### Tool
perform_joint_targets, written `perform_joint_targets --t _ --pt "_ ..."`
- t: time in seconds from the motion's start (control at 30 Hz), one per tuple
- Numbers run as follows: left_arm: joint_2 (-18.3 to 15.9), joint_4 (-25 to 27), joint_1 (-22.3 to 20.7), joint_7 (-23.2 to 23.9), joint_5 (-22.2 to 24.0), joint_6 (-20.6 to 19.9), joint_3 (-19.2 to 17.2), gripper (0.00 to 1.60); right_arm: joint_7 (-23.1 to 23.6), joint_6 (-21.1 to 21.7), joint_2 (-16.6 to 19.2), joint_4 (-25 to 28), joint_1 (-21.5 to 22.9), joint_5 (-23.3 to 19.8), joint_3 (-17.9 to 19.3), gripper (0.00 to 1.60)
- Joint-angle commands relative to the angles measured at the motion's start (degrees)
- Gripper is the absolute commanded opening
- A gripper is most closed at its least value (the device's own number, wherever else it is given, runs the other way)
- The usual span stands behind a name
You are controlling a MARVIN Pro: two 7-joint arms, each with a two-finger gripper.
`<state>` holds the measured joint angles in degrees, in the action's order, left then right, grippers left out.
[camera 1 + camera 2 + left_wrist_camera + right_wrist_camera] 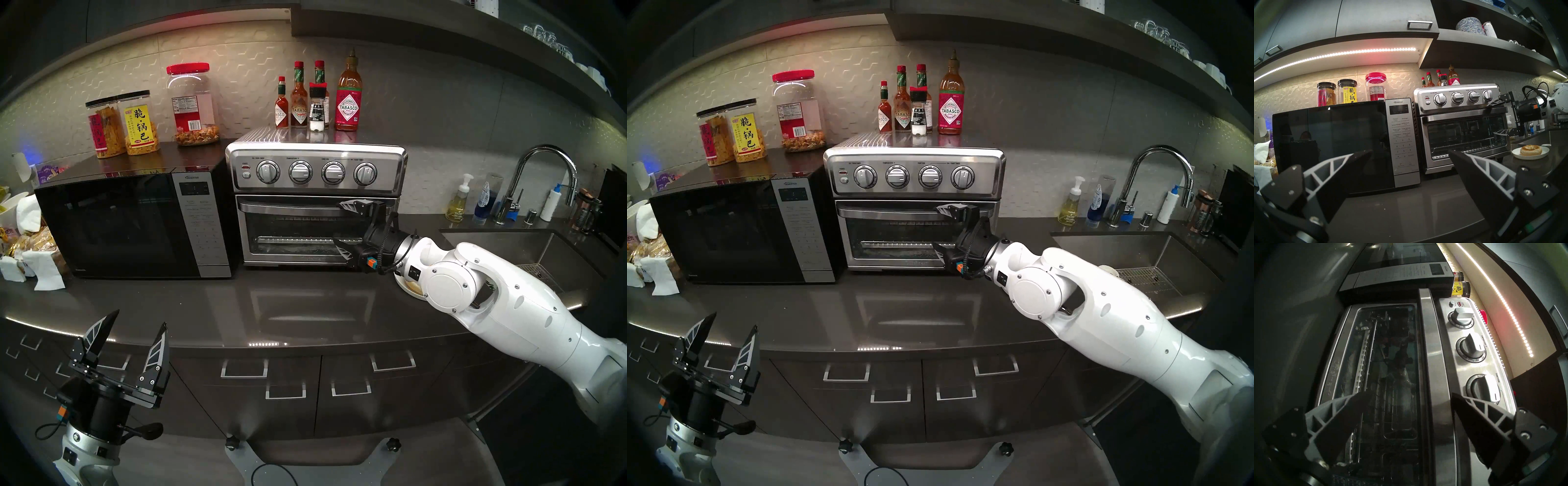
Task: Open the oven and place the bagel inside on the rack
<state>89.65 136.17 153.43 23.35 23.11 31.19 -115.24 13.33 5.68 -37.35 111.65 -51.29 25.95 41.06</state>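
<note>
- My right gripper (342, 228) is spread wide, holding nothing, fingers stacked one above the other at the right end of the oven (315, 197) front.
- Oven door shut. Bar handle (1434, 361) runs between my fingers in the right wrist view, but no contact that I can see.
- Left gripper (135, 342) also spread and empty, parked low on the near left, off the counter (237, 305).
- Bagel (1531, 150) sits on a white plate (1542, 155) on the counter, right of the oven, mostly hidden under my right arm in the head views.
- Rack (1362, 365) visible behind the glass, inside the shut oven.
- Risk: upper finger is close to the rightmost knob; coming in too high could bump or turn it.
- Risk: gripping the handle so far right could twist the door or let the bar slip out on the pull-down.
- Risk: door drops toward the counter; my forearm hangs over the plate and could knock it.
- Risk: the oven may slide forward if I pull out, not down.
</note>
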Motion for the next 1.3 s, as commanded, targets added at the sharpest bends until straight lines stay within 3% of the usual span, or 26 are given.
perform_joint_targets --t 0.0,0.53,0.87,0.9,0.93,1.27 --pt "0.02 1.08 0.07 0.04 0.02 0.11 -0.04 1.60 6.35 -0.90 2.27 2.07 4.04 -1.36 1.29 1.60" --pt "0.04 1.13 0.11 0.03 0.02 0.08 -0.04 1.60 8.99 0.98 -3.96 -2.72 4.57 -2.37 0.75 1.60" --pt "0.04 1.14 0.11 0.03 0.01 0.07 -0.04 1.60 10.52 2.16 -4.81 -2.97 5.37 -0.98 0.06 1.60" --pt "0.04 1.14 0.11 0.03 0.01 0.07 -0.04 1.60 10.55 2.14 -4.81 -2.98 5.37 -0.95 0.07 0.51" --pt "0.04 1.14 0.11 0.03 0.01 0.07 -0.04 1.60 10.50 2.07 -4.76 -2.97 5.39 -0.71 0.03 0.00" --pt "0.03 1.13 0.10 0.03 0.02 0.08 -0.04 1.60 8.24 2.75 -2.25 -0.05 3.05 0.67 0.54 0.00"
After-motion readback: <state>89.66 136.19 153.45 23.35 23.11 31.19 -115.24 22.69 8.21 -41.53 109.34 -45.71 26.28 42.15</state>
